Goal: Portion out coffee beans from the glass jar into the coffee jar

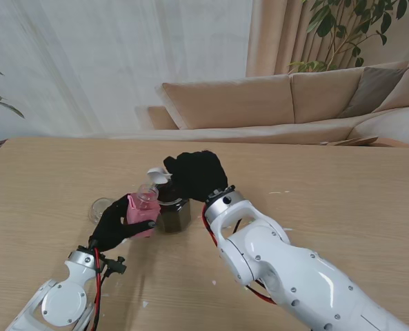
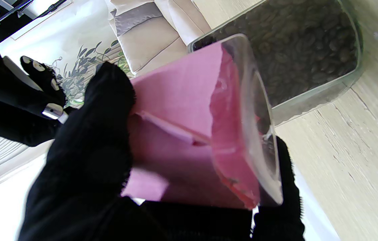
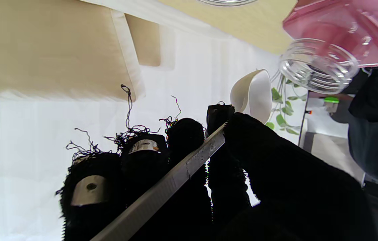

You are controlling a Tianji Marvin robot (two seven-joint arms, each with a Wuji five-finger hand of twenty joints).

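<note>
My left hand point(image 1: 113, 226) is shut on the coffee jar point(image 1: 143, 209), a small clear jar with a pink label, held tilted just off the table. Its open mouth point(image 3: 319, 70) points toward the white scoop point(image 3: 252, 93). Right beside it on the table stands the square glass jar point(image 1: 173, 214), dark with coffee beans point(image 2: 292, 50). My right hand point(image 1: 194, 175) hovers over the glass jar, shut on the scoop's flat grey handle point(image 3: 175, 177). The scoop bowl point(image 1: 156, 177) sits just above the coffee jar's mouth. I cannot make out whether the bowl holds beans.
A clear round lid point(image 1: 101, 207) lies on the wooden table point(image 1: 342, 193) to the left of my left hand. Beyond the table's far edge stand a beige sofa point(image 1: 273, 103), white curtains and a potted plant.
</note>
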